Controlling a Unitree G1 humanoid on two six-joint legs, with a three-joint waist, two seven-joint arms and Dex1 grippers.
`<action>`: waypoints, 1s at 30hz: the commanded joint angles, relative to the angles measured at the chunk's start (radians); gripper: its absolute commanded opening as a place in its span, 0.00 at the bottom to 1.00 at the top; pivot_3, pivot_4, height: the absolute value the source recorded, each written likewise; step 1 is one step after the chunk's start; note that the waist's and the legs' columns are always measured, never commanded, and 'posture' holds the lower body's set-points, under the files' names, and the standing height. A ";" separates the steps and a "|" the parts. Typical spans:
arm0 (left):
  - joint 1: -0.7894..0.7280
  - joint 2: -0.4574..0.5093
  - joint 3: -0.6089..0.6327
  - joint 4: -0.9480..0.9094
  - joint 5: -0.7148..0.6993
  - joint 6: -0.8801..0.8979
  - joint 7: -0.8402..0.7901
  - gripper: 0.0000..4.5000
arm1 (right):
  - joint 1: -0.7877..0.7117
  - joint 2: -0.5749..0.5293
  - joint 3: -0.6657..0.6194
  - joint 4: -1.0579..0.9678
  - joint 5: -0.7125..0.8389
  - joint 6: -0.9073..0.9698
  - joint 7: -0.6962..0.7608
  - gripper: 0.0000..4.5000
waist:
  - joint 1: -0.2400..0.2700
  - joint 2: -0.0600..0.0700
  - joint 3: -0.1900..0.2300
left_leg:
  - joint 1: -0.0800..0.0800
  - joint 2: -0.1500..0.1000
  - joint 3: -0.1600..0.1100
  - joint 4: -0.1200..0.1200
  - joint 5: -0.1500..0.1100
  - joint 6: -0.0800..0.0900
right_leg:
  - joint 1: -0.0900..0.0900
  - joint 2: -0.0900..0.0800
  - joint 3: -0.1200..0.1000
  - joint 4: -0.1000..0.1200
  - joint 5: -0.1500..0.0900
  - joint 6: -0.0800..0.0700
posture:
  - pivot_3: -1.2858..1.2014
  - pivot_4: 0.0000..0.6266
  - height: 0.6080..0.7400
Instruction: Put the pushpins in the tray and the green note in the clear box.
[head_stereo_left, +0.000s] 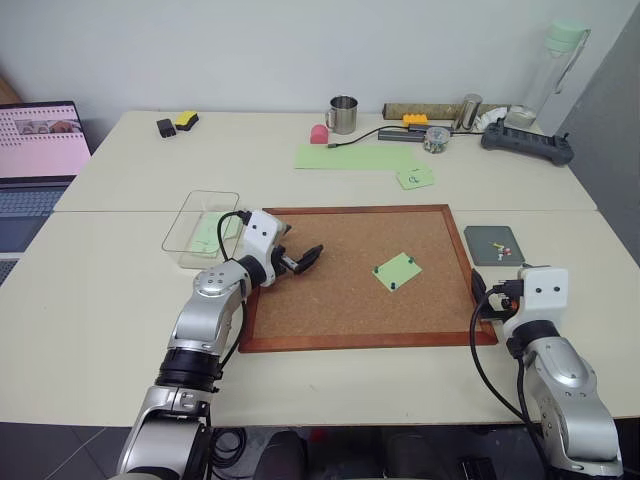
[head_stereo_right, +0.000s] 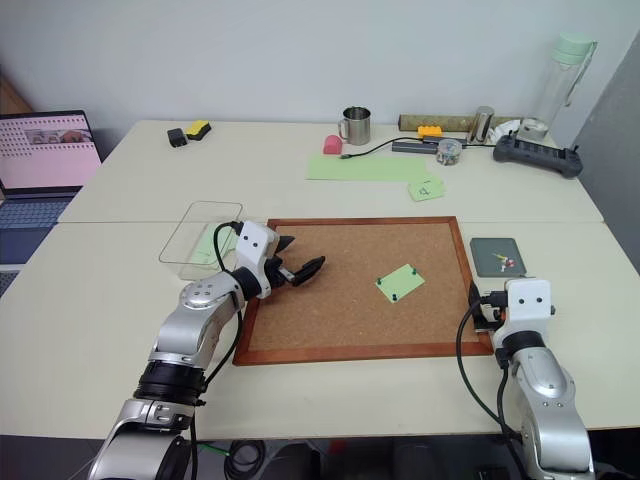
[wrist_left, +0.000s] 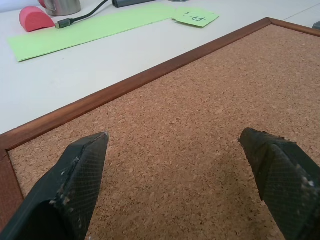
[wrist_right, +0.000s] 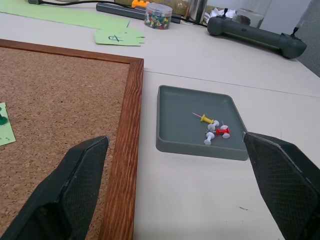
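Nearest of all, the right gripper (wrist_right: 175, 190) stands level beside the right-hand edge of the brown cork board with its dark wooden frame (head_stereo_left: 262, 340), its two black fingers (wrist_right: 75, 185) spread as wide as they go and holding nothing. Just past that same edge of the cork board sits the small flat dark grey square tray (wrist_right: 170, 117), with a few pushpins (wrist_right: 214, 131) lying loose in it: one yellow, one red, the others white.

Over the cork board's left part, the left gripper (head_stereo_left: 300, 262) hangs a little above the surface, its fingers likewise fully parted and empty. Near the middle of the cork board, somewhat to the right, lies the small light green square note (head_stereo_left: 397, 271), turned askew and pinned by three small dark pins. Just off the cork board's far left corner rests the transparent shallow plastic box (head_stereo_left: 190, 215), with something pale green inside it.

Beyond the cork board's far edge lie a long pale green sheet (head_stereo_left: 350, 157) and a green note with a dark scribble (head_stereo_left: 415, 178), and a small clear jar of coloured pins (wrist_right: 158, 15) stands further back.
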 joint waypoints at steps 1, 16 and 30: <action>-0.007 0.008 0.010 -0.038 0.000 -0.013 0.003 0.99 | -0.010 -0.008 -0.015 -0.029 -0.004 -0.010 0.003 1.00 | 0.000 0.000 0.000 | 0.000 0.000 0.000 0.000 0.000 0.000 | 0.000 0.000 0.000 0.000 0.000 0.000 | 0.52 0.24 1.00; -0.002 0.010 0.012 -0.042 -0.008 -0.020 -0.012 0.99 | -0.008 -0.008 -0.015 -0.034 -0.006 -0.009 0.012 1.00 | 0.000 0.000 0.000 | 0.000 0.000 0.000 0.000 0.000 0.000 | 0.000 0.000 0.000 0.000 0.000 0.000 | 0.52 0.24 1.00; -0.003 0.009 0.016 -0.048 -0.018 -0.014 -0.028 0.99 | -0.004 -0.005 -0.017 -0.038 -0.007 -0.007 0.008 1.00 | 0.000 0.000 0.000 | 0.000 0.000 0.000 0.000 0.000 0.000 | 0.000 0.000 0.000 0.000 0.000 0.000 | 0.52 0.24 1.00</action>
